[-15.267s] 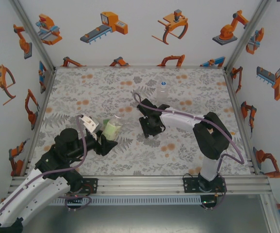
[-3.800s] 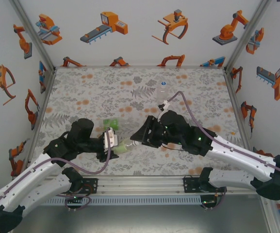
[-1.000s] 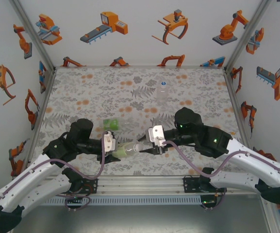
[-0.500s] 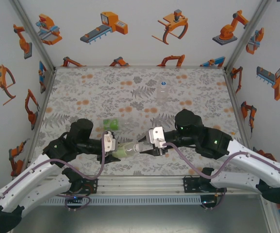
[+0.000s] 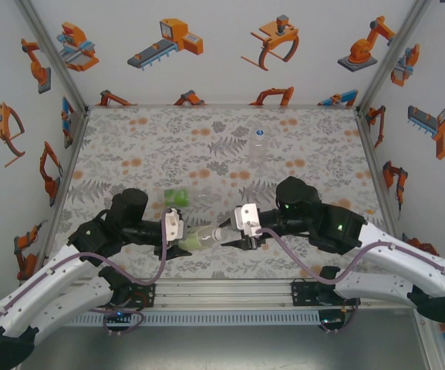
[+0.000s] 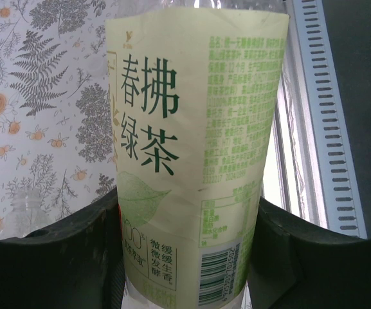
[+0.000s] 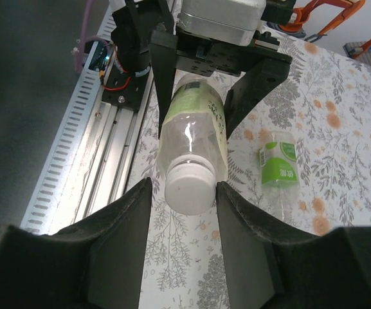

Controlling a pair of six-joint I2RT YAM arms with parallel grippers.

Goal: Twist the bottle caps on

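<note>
**A:** Start at the left. What has the left gripper (image 5: 185, 236) got?

**B:** It is clamped on the pale bottle (image 6: 195, 141). One black finger (image 6: 50, 257) presses each side of the label, low on the body.

**A:** How does that bottle lie?

**B:** On its side, held over the near edge of the table (image 5: 129, 146), with its neck pointing right.

**A:** Anything just behind it?

**B:** The green bottle (image 5: 177, 196) lies flat on the table, just beyond the left gripper and apart from both grippers.

**A:** Next to the right, then. Where is the cap?

**B:** The cap (image 7: 189, 183) sits on the pale bottle's neck, facing the right wrist camera. I cannot tell how far down it is threaded.

**A:** And the right gripper (image 7: 184, 193)?

**B:** Its jaws stand partly apart, straddling the cap with one finger (image 7: 117, 244) on either side. In the wrist view a thin strip of table shows between the cap and the finger on the left of that picture. On the other side the finger is so close that I cannot tell whether it touches.

**A:** So it isn't pinching the cap?

**B:** No squeeze shows. The fingers bracket the cap closely.

**A:** Farther right?

**B:** The clear bottle (image 5: 259, 146) stands upright far back on the table, well away from both grippers. Its top is too small to make out.
</note>
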